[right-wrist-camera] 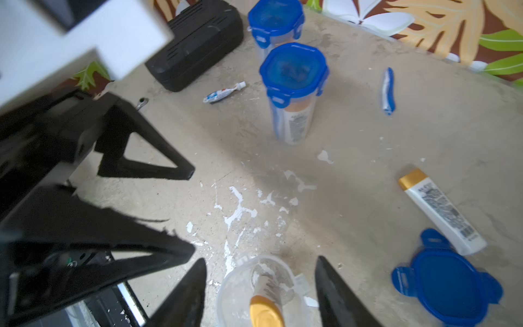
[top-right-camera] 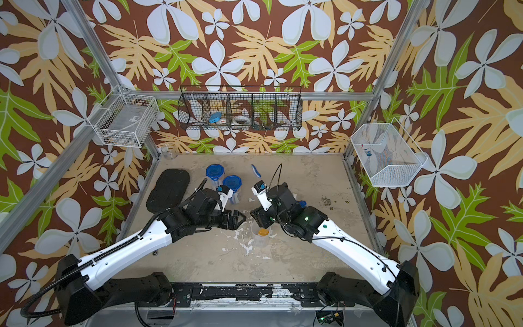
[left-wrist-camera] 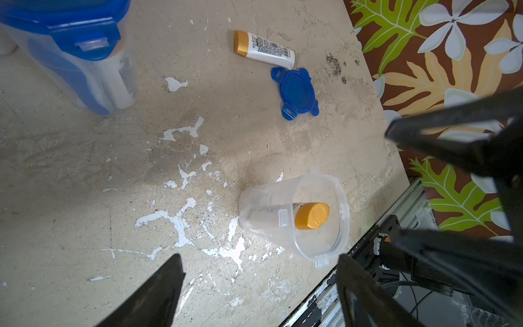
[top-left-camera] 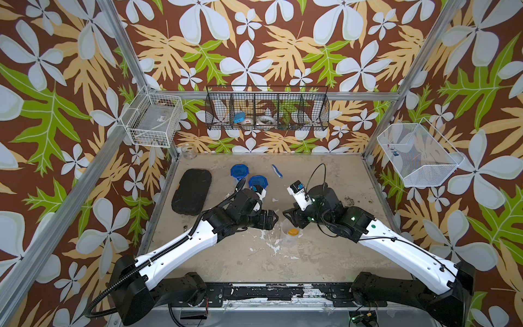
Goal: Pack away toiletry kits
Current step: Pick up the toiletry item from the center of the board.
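The open cup [top-left-camera: 290, 236] stands upright midway across the table [top-left-camera: 325, 254], nearer the front edge than the back, with a gold-capped bottle [left-wrist-camera: 311, 216] leaning inside it. My right gripper [right-wrist-camera: 260, 260] hangs over its rim with jaws apart, one on either side, holding nothing. My left gripper [left-wrist-camera: 259, 260] is spread wide beside it, also empty.

I judge the cup light, thin-walled and slick (a pinch at the rim would likely flex or tip it), so I would take it low on the wall. The spare bottle [right-wrist-camera: 441, 209] looks stiff and light, and I would grip it across its flat body. The toothpaste tube [right-wrist-camera: 223, 93] is soft, so it is best held near the cap.

The top views mostly hide the spare bottle and the loose blue lid [right-wrist-camera: 447, 286] under my right arm. Only the wrist views show them clearly, touching, to the right of the cup. The tube shows in the right wrist view alone, near the black case [top-left-camera: 192, 192]. Both top views place a lidded cup [top-left-camera: 239, 171], a second lidded cup [top-left-camera: 257, 181] and the toothbrush [top-left-camera: 277, 171] toward the back edge.
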You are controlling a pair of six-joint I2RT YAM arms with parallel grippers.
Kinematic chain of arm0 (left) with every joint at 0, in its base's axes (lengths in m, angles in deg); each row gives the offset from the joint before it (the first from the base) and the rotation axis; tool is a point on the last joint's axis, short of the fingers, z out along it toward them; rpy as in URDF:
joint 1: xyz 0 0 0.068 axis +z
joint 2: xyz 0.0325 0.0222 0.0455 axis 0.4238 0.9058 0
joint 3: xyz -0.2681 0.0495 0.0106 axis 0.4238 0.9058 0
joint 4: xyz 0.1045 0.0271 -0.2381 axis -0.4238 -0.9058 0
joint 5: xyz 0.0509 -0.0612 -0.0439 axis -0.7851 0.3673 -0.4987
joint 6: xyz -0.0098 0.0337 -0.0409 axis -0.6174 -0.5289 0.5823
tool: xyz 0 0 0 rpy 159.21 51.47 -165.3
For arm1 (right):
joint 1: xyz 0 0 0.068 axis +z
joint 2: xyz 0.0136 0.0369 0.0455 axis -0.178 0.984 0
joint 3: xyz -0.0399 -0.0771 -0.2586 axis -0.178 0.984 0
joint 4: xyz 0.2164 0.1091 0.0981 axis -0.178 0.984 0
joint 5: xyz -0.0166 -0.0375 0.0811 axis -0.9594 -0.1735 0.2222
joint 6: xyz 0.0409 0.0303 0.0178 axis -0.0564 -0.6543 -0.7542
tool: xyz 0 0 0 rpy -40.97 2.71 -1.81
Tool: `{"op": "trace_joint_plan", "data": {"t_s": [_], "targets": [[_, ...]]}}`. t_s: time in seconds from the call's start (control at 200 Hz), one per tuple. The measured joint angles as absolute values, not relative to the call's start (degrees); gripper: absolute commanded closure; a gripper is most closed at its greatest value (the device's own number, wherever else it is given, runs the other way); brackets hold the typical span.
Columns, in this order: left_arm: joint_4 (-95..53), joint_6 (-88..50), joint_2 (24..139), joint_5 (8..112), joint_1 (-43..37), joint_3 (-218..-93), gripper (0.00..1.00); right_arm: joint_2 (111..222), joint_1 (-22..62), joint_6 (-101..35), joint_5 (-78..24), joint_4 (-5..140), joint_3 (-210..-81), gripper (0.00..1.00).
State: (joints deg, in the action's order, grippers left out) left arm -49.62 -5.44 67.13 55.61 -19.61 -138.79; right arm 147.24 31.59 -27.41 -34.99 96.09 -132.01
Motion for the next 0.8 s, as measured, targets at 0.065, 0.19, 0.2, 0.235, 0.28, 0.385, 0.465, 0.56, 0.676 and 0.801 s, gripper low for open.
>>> {"op": "trace_joint_plan", "data": {"t_s": [0.065, 0.19, 0.2, 0.235, 0.28, 0.385, 0.465, 0.56, 0.676, 0.801], "targets": [[-49.6, -5.5, 67.4, 55.6, -19.6, -138.8, 0.15, 150.2, 27.1, -27.2, -34.6, 98.2, -134.6, 0.15], [-50.2, -5.5, 68.5, 55.9, -19.6, -140.1, 0.14, 158.3, 17.5, -24.7, -31.8, 102.0, -138.3, 0.09], [-50.2, -5.5, 68.6, 55.9, -19.6, -140.3, 0.14, 159.1, 16.7, -24.3, -31.8, 102.2, -138.5, 0.09], [-50.2, -5.7, 68.9, 56.1, -19.6, -141.0, 0.12, 162.0, 14.2, -23.3, -31.5, 102.9, -139.5, 0.10], [-50.2, -5.8, 69.3, 56.3, -19.6, -141.8, 0.06, 166.0, 11.3, -21.9, -30.5, 104.2, -141.1, 0.10], [-50.2, -5.9, 70.7, 57.4, -19.6, -143.6, 0.00, 174.4, 7.3, -18.5, -30.3, 106.3, -145.5, 0.10], [-50.2, -6.3, 71.9, 58.3, -19.6, -144.8, 0.00, 178.9, 5.8, -16.6, -30.5, 107.1, -148.6, 0.10], [-50.1, -6.1, 72.8, 59.4, -19.6, -145.7, 0.00, 184.4, 4.9, -14.9, -31.7, 107.3, -153.4, 0.09], [-50.0, -5.2, 72.8, 60.1, -19.6, -145.7, 0.00, 191.2, 4.9, -13.2, -32.5, 107.6, -158.9, 0.08], [-49.5, -5.0, 73.0, 61.0, -19.6, -145.7, 0.00, 196.7, 3.8, -13.1, -31.6, 107.7, -163.3, 0.08]]}}
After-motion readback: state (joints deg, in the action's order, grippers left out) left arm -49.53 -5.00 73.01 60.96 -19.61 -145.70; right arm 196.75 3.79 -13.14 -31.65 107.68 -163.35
